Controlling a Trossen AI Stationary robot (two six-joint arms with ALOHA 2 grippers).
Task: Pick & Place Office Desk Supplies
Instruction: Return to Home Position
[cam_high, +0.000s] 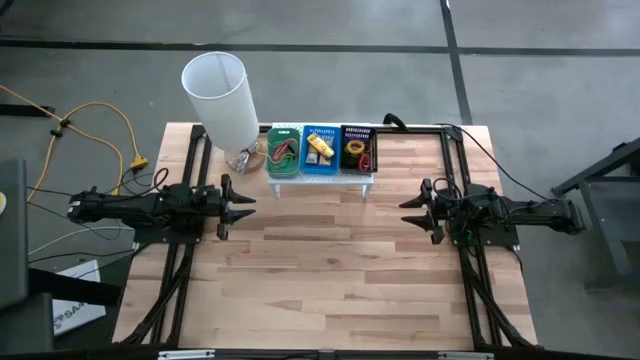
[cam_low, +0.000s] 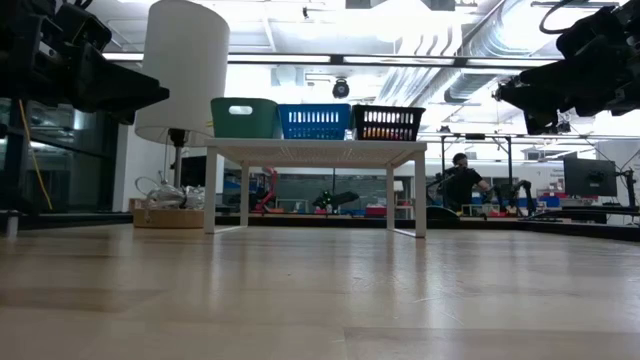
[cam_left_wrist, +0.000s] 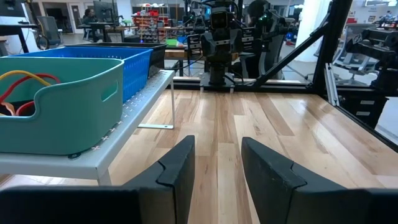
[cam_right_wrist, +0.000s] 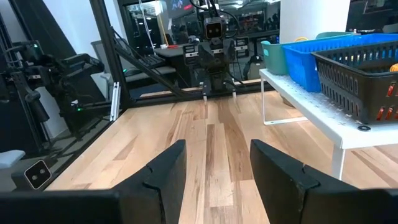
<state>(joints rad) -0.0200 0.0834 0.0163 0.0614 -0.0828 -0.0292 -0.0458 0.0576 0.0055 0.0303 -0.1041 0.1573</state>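
Three small trays stand side by side on a white perforated shelf (cam_high: 320, 176) at the table's far edge: a green tray (cam_high: 284, 150) with coloured wires, a blue tray (cam_high: 319, 149) with yellow-and-white blocks, and a black tray (cam_high: 357, 150) with a yellow ring and small items. My left gripper (cam_high: 245, 203) hovers level at the table's left side, open, with nothing between its fingers. Opposite it, at the right side, my right gripper (cam_high: 407, 211) also points level and stands open and bare. Both are clear of the shelf.
A white cylindrical lamp (cam_high: 222, 100) stands at the far left corner beside the shelf. Yellow cable (cam_high: 100, 130) lies on the floor to the left. The bare wooden tabletop (cam_high: 330, 270) stretches between the arms and toward the near edge.
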